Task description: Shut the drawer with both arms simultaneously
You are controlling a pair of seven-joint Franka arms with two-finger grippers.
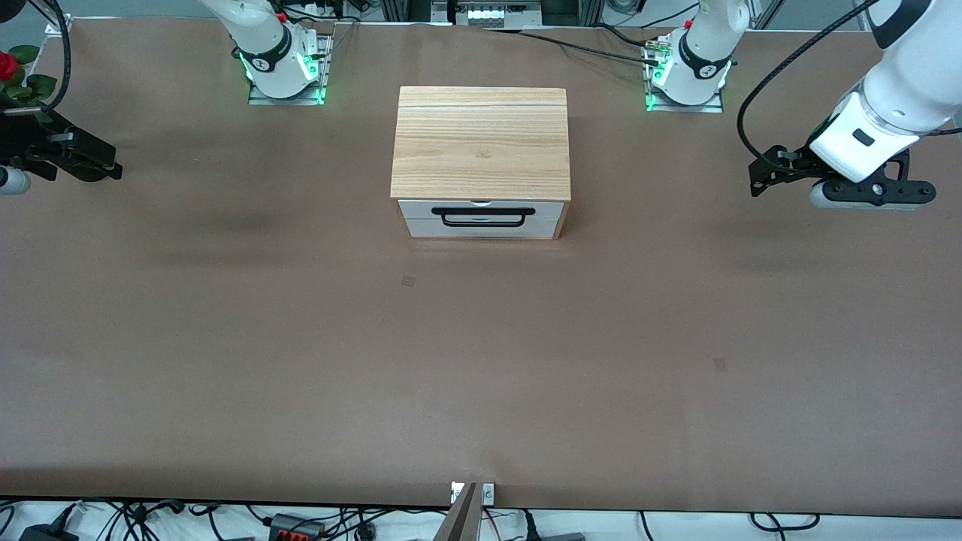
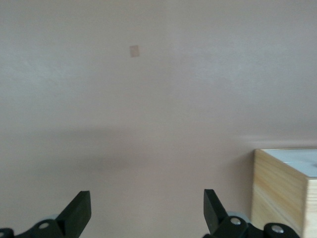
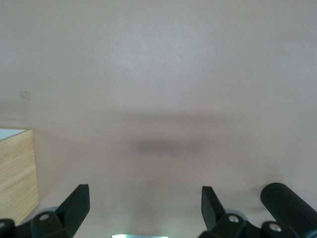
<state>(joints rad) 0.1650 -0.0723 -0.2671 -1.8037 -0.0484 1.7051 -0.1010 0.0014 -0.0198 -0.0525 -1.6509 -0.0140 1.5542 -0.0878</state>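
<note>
1. Right now I am looking at the drawer (image 1: 481, 218), and it is sitting in the wooden cabinet (image 1: 481, 143) with its white front flat against the box. It looks pushed all the way in.
2. I am seeing its black bar handle (image 1: 482, 216) lying across the white front, facing the front camera.
3. I am seeing the cabinet standing in the middle of the brown table (image 1: 481, 361), between the two arm bases and a bit nearer to the front camera than they are.
4. I am watching the left gripper (image 1: 834, 180) hanging in the air over the bare table at the left arm's end, well apart from the cabinet. In the left wrist view the left gripper (image 2: 147, 208) is showing its two black fingers (image 2: 79, 210) spread wide, with only table between them. It is holding nothing. A corner of the cabinet (image 2: 282, 191) is peeking in at the edge of that view.
5. I am watching the right gripper (image 1: 75, 159) hanging over the bare table at the right arm's end, also well apart from the cabinet. In the right wrist view the right gripper (image 3: 145, 206) is spread wide too, and it is holding nothing. A side of the cabinet (image 3: 17, 173) is showing at the edge there.
6. I am spotting a red flower with green leaves (image 1: 15, 75) at the right arm's end of the table, close to the right gripper.
</note>
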